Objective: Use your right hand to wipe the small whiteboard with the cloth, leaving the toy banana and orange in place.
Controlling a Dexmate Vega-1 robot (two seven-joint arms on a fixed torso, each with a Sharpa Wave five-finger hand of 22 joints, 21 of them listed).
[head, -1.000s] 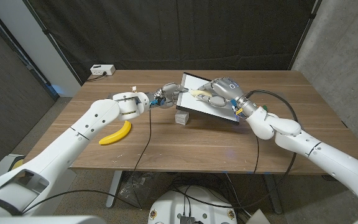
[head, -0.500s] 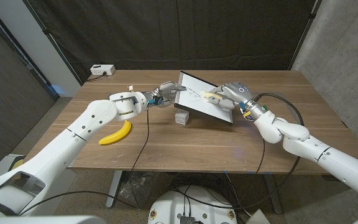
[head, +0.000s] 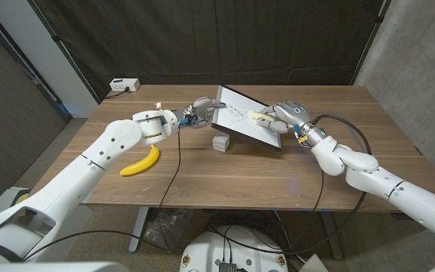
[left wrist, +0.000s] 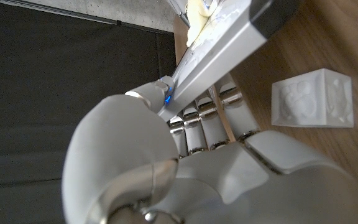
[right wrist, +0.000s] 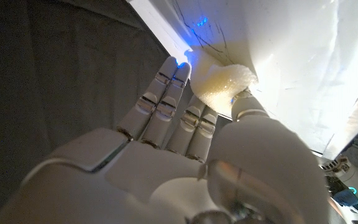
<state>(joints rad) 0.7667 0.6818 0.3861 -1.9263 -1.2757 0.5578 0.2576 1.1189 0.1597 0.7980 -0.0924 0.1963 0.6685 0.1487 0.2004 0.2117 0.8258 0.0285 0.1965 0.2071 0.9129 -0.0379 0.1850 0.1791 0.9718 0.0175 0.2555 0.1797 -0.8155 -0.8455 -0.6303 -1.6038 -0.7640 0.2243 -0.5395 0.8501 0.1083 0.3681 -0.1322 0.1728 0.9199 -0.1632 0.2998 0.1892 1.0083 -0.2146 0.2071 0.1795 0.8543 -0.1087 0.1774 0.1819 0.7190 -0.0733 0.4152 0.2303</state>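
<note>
- Fingers of the right hand (head: 284, 115) press a pale yellow cloth (head: 260, 117) against the face of the small whiteboard (head: 246, 119), right of the frame's centre; in the right wrist view the cloth (right wrist: 224, 85) is pinched between thumb and fingers against the white surface.
- Left hand (head: 201, 110) grips the whiteboard's left edge, holding it tilted up off the table (head: 240, 170); in the left wrist view its thumb lies on one face of the board (left wrist: 229, 40) and its fingers (left wrist: 207, 121) on the other.
- Dark scribbled marks show on the board's upper left part.
- Toy banana (head: 142, 162) lies on the table at the left of the frame, well apart from the board.
- White cube (head: 220, 141) sits just below the board's lower left corner.
</note>
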